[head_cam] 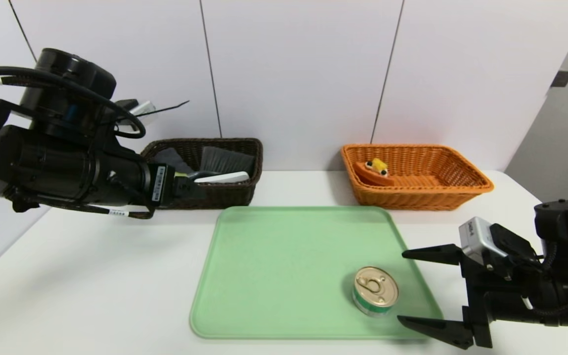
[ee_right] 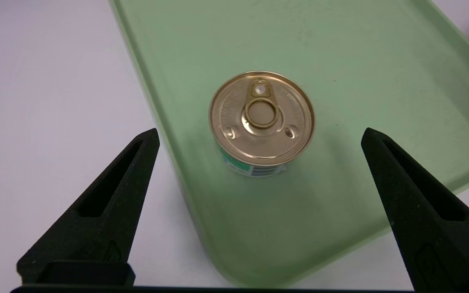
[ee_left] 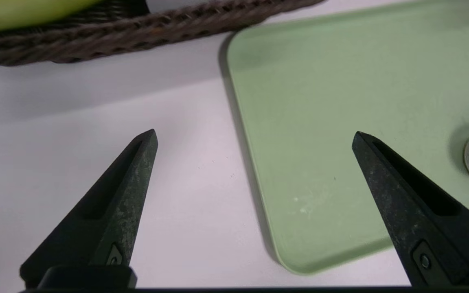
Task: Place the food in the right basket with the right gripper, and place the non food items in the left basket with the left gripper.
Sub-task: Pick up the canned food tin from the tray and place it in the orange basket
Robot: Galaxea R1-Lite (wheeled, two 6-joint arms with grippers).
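Currently, tin can (head_cam: 375,290) upright at tray's (head_cam: 284,266) 4 o'clock corner, right gripper (head_cam: 405,287) just beside it, jaws spread wide, empty, left gripper (ee_left: 255,136) raised near dark basket (head_cam: 215,195), jaws spread, orange basket (head_cam: 414,197) at 1 o'clock.

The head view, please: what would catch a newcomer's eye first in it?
Probably the gold-lidded can, alone near the right front corner of the green tray, with the open right gripper just beside it. Behind the tray stand a dark basket on the left, holding a brush, and an orange basket on the right.
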